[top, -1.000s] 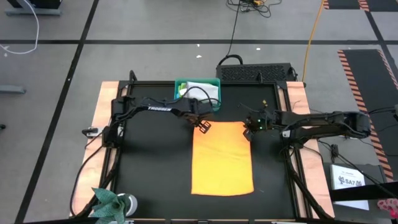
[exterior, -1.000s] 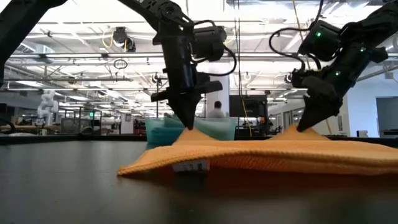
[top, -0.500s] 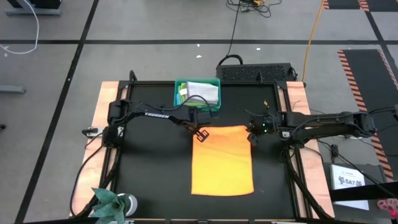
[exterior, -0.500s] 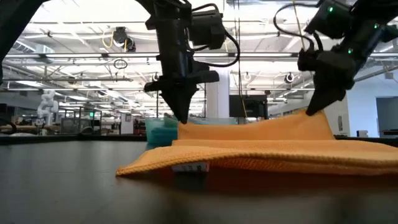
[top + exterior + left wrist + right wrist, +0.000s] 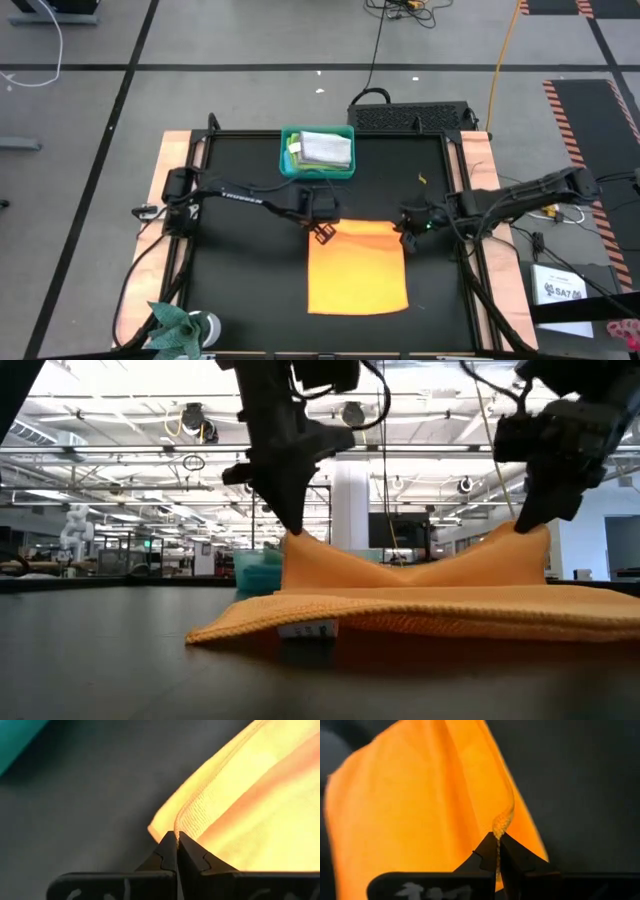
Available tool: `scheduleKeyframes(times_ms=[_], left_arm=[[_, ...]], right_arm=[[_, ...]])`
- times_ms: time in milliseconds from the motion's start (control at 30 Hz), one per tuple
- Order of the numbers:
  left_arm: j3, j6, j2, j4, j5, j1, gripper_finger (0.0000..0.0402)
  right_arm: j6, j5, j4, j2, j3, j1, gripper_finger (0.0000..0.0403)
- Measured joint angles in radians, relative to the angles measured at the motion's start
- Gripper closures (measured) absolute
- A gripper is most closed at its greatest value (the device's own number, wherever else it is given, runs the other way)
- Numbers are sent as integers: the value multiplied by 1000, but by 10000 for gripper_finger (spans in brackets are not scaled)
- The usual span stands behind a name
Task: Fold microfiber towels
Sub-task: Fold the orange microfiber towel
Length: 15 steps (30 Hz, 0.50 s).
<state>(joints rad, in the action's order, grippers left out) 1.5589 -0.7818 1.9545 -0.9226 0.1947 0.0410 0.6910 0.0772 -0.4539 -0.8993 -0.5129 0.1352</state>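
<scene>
Both pincers are pinching the orange towel (image 5: pixel 358 268), one far corner each. My left pincer (image 5: pixel 323 233) has its fingers pressed together on the hem, and my right pincer (image 5: pixel 404 236) is clamped on the other corner the same way. The low view shows both corners lifted off the desk (image 5: pixel 240 290) with the cloth sagging between them; the near half lies flat. The rest of the towels sit in the teal bin (image 5: pixel 288 164) at the far edge, well apart.

Step in hand, my read: carrying the far edge over towards the near edge for the first half fold.

How to do it well:
- Keep both pincers level and moving together, or the fold line skews.
- Keep a little tension across the raised edge to take out the sag.
- Stay low enough that the near half isn't dragged.
- Line corners over the near corners before letting go.
- Risk: the grip is only on the hem, so a jerk could slip it.
</scene>
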Motion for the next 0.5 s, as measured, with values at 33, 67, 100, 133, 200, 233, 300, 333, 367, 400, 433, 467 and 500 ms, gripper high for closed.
scheduleKeyframes(times_ms=[33,67,100,133,200,233,300,333,367,400,433,467,500], left_arm=[[0,-11,-1,5,0,10,401],[0,-24,-2,10,1,21,401],[0,-33,-3,10,1,31,401],[0,-41,-4,7,1,41,401],[0,-57,-6,8,-4,59,401],[0,-66,-7,8,-9,69,401],[0,-78,-8,8,-21,89,401],[0,-87,-8,8,-33,99,401],[0,-97,-8,9,-43,109,401],[0,-110,-8,10,-50,120,401],[0,-120,-8,12,-58,131,401],[0,-129,-8,12,-64,142,401],[0,-141,-8,12,-65,154,401]], right_arm=[[22,0,4,0,0,21,403],[43,0,11,0,0,44,403],[61,0,27,0,0,66,403],[77,0,44,0,0,89,403],[106,0,59,0,0,132,403],[122,1,66,0,0,153,403],[153,2,80,0,0,193,403],[168,2,84,0,0,215,403],[187,2,88,0,0,235,403],[207,2,89,0,0,256,403],[229,2,89,0,0,276,403],[246,2,91,0,0,296,403],[264,3,94,0,0,315,403]])
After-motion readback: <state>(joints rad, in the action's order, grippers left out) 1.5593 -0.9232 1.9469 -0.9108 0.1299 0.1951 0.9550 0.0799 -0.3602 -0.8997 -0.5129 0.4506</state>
